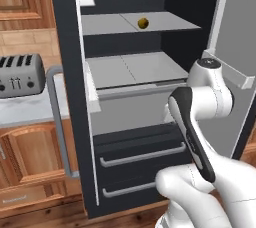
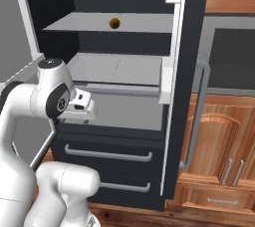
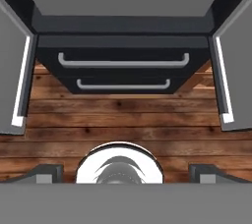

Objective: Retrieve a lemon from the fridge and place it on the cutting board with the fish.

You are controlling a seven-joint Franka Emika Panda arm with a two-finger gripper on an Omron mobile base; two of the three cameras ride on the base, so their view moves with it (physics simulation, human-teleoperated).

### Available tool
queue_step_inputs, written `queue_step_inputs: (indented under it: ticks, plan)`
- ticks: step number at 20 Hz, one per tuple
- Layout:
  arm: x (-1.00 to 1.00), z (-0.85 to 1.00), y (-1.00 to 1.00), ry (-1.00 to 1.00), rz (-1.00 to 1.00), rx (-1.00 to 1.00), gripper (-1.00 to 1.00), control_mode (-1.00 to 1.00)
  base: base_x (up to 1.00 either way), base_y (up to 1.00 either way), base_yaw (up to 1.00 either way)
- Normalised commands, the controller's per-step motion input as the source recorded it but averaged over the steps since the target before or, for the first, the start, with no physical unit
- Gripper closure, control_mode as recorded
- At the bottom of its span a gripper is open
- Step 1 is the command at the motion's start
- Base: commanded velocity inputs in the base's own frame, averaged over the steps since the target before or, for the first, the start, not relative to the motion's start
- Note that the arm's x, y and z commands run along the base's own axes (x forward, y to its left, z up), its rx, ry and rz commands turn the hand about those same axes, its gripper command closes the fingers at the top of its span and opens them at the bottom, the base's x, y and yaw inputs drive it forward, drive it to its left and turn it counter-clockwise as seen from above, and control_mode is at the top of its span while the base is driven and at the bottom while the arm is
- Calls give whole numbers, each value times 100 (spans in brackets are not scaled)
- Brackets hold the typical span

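kitchen, wood floor. toaster (image 1: 20,74) on counter at left. fridge (image 1: 125,122) doors open; lemon (image 1: 143,22) on upper shelf, well above the gripper (image 3: 126,171), which faces down at the drawers, jaws spread, empty.

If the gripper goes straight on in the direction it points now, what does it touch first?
The open gripper points downward, in front of the open fridge. Straight ahead lies the wooden floor, just before the two lower drawers. It would probably meet the floor first, though depth is hard to judge.
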Motion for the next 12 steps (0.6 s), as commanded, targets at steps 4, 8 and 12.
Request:
queue_step_inputs:
  ticks: [4, 8, 12]
  plan:
    - [0, 0, 0, 0, 0, 0, -100, 100, 66, 0, 0]
    - [0, 0, 0, 0, 0, 0, -100, 100, 73, 0, 0]
    - [0, 0, 0, 0, 0, 0, -100, 100, 66, 0, 0]
